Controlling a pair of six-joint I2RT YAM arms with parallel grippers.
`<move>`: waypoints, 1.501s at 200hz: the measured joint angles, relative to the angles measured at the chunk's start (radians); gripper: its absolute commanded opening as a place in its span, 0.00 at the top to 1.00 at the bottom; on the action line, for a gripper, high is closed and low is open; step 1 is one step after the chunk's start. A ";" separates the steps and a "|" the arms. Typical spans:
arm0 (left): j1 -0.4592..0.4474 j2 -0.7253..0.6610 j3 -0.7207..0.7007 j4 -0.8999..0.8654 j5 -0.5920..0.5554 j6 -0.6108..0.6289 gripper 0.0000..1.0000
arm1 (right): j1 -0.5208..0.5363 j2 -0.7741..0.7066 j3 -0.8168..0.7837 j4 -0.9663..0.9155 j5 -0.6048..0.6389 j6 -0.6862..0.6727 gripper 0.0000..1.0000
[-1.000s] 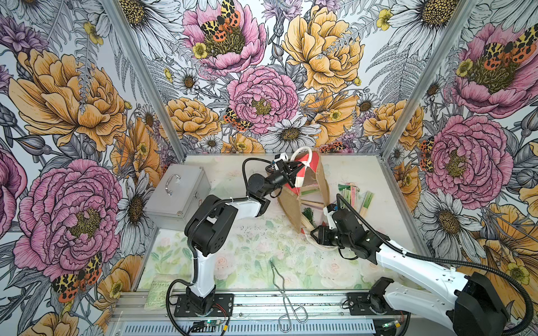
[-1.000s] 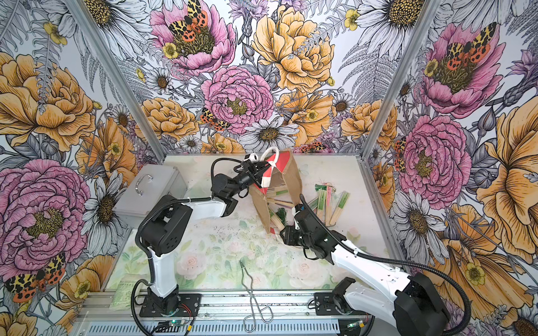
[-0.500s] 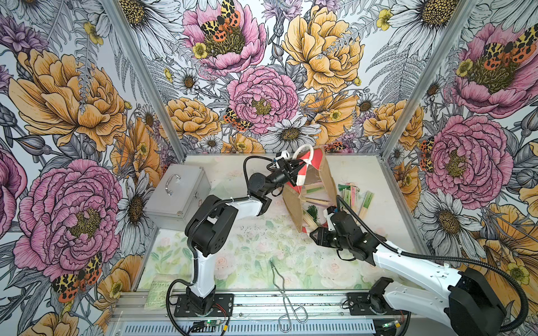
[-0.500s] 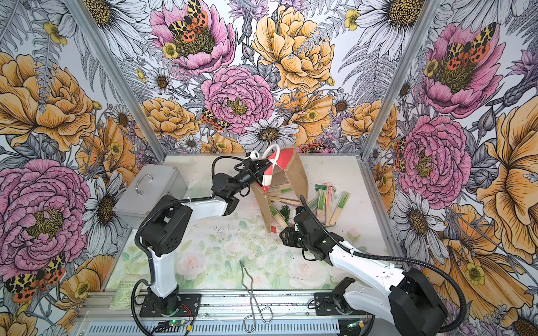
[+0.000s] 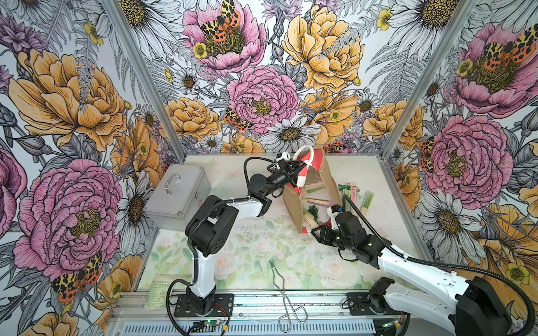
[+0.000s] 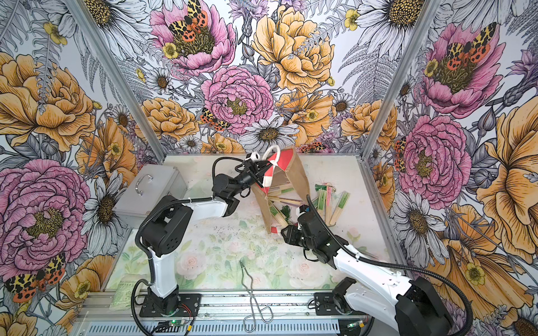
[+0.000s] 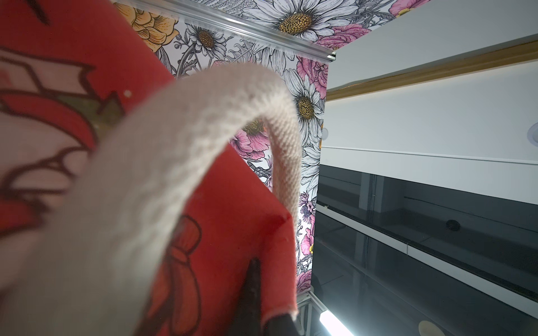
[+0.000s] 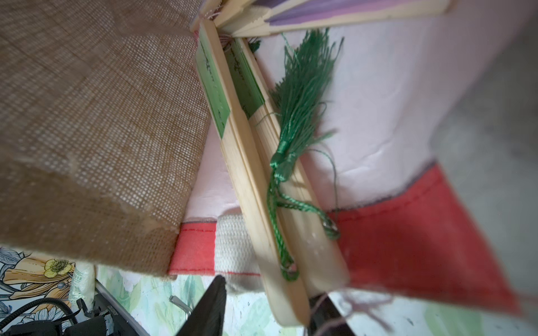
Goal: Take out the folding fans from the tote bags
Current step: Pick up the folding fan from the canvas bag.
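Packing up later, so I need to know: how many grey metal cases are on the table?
1. The grey metal case sits at the far left of the table, closed, with its handle on top. The tote bag may hide smaller things behind it.

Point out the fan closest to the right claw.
The green fan whose bare wooden end juts furthest from the tote bag, into the right claw; the other fans sit deeper inside or beyond it.

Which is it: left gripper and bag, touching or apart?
Touching. In a top view the left gripper is shut on the bag at its rim; its wrist view shows fabric against a finger.
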 measured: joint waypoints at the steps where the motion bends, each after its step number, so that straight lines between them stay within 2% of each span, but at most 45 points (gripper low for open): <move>1: 0.000 0.001 0.000 0.000 0.000 0.000 1.00 | 0.000 0.000 0.000 0.000 0.000 0.001 0.56; 109: -0.036 0.037 -0.002 0.006 -0.008 0.000 1.00 | -0.055 0.031 -0.011 0.110 -0.045 0.039 0.62; 194: -0.042 0.052 -0.003 0.016 -0.008 0.000 1.00 | -0.087 0.052 -0.019 0.154 -0.071 0.069 0.74; 300: -0.055 0.076 -0.021 0.041 -0.016 0.000 1.00 | -0.087 0.011 -0.015 0.135 -0.090 0.106 0.73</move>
